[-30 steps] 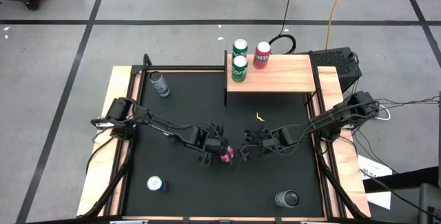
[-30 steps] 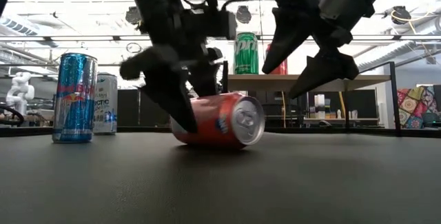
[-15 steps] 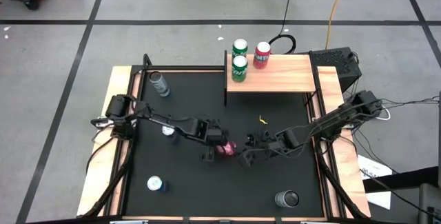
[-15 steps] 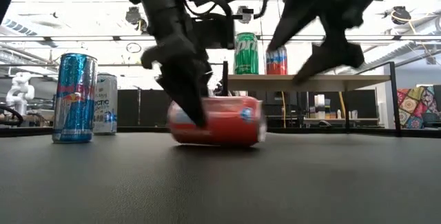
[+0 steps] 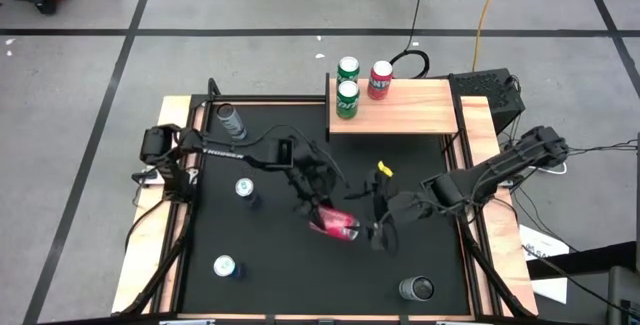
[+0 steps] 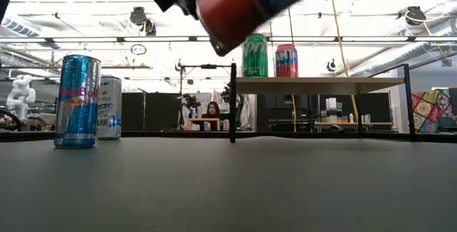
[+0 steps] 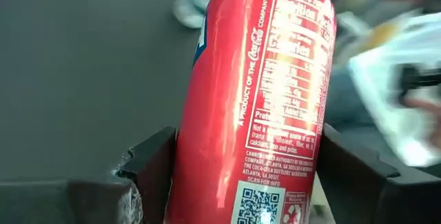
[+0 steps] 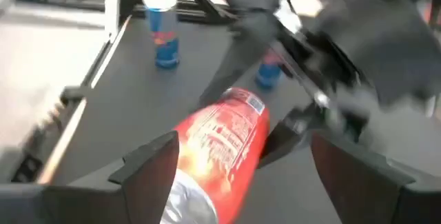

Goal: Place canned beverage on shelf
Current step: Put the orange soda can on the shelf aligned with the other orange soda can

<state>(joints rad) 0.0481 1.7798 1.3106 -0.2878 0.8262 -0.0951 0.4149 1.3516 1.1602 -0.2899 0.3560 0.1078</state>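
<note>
A red can [image 5: 336,225] hangs tilted in the air above the black mat, with my left gripper [image 5: 318,208] shut on it; the low view shows the red can [image 6: 250,3] high off the mat. My right gripper [image 5: 383,227] is open, its fingers standing on either side of the can's silver end [image 8: 187,195]. The wooden shelf [image 5: 410,110] at the far side carries two green cans [image 5: 347,83] and a red one [image 5: 381,78]. My left gripper pinches the can's red side wall [image 7: 207,182] between its two fingers [image 7: 153,169], which sit on opposite sides of the body. The can juts out past the fingers, lifted clear of the mat and tilted. My right gripper: a gap shows beside one finger [image 8: 355,172]; I cannot tell if the other touches the can.
A blue can [image 5: 245,190] stands left of the grippers; a silver can [image 5: 232,120] stands at the far left. Another can [image 5: 224,265] and a dark can [image 5: 416,287] stand near the front edge. A small yellow piece [image 5: 384,170] is on my right gripper.
My left gripper has taken hold of the red can, which lay on its side on the mat, and has raised it clear while turning; the can now hangs tilted. My right gripper has also risen and rolled, keeping beside the can.
</note>
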